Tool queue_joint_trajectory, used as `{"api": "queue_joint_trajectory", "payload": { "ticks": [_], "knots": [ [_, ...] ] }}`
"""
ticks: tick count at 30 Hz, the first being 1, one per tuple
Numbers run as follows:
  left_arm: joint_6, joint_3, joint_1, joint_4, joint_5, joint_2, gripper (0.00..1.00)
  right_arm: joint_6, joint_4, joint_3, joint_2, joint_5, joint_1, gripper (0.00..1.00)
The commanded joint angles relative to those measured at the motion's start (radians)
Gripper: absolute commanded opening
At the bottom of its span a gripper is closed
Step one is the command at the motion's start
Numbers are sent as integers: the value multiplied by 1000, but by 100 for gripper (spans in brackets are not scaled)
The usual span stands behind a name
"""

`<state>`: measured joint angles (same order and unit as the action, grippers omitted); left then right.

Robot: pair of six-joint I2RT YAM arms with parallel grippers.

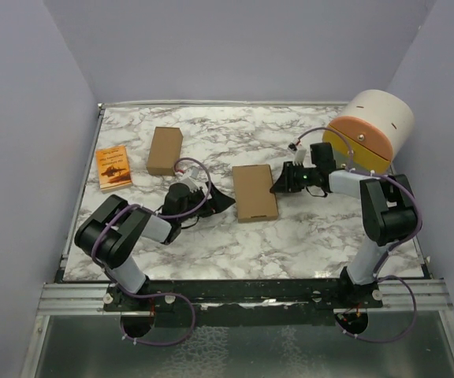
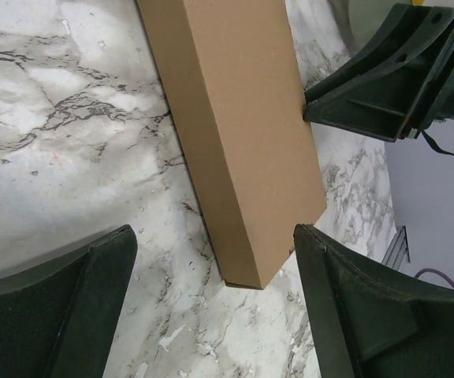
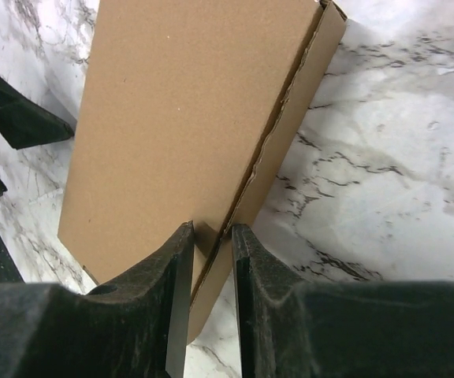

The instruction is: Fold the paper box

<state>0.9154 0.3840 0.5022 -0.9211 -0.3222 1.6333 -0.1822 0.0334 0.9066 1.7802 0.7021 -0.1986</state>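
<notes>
Brown cardboard, top view: the paper box [image 1: 255,192] lies flat and closed near the middle of the marble surface [image 1: 211,252], broad face up. Its long axis runs far-to-near, the near end tipped slightly to the right. The left hand [image 1: 221,202] sits just beside its left long side. The right hand [image 1: 278,183] meets its right long side at about the middle. A narrower box [image 1: 165,150] and an orange booklet [image 1: 114,167] lie well apart at far left.

Left wrist view: the paper box [image 2: 243,118] runs from the top edge down to a corner between the fingers [image 2: 77,299]. The left hand [image 2: 211,244] is spread wide and holds nothing. One finger is near that corner, but I cannot tell whether it touches. The right hand [image 2: 321,102] touches the far long edge.

Right wrist view: the right hand [image 3: 211,236] is drawn nearly closed. Its jaws are still closing, tips against the edge of the paper box [image 3: 187,102] along the side seam. The seam looks ragged and stands slightly proud.

Risks, as judged:
- The fingertips only bear on the edge of the closed box. A pull or twist could tear or crease the seam.
- The right hand has no grip and the left hand holds nothing. The box could pivot or slide on the smooth surface.
- A lift could open the lid instead of seating it.
</notes>
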Motion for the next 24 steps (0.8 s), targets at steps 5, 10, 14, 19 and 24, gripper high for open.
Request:
{"api": "queue_joint_trajectory", "payload": {
  "ticks": [5, 10, 14, 19, 24],
  "knots": [
    [16, 56, 32, -70, -27, 57, 84, 18, 7, -1, 44, 7, 63, 24],
    [22, 95, 45, -76, -33, 112, 84, 23, 21, 0, 75, 32, 87, 21],
    [37, 118, 54, -76, -31, 141, 84, 34, 25, -4, 85, 62, 111, 20],
    [41, 141, 72, -71, -22, 173, 84, 39, 28, -12, 90, 75, 129, 20],
    [65, 174, 95, -102, -24, 223, 84, 50, 47, -5, 110, 87, 144, 20]
  ]
}}
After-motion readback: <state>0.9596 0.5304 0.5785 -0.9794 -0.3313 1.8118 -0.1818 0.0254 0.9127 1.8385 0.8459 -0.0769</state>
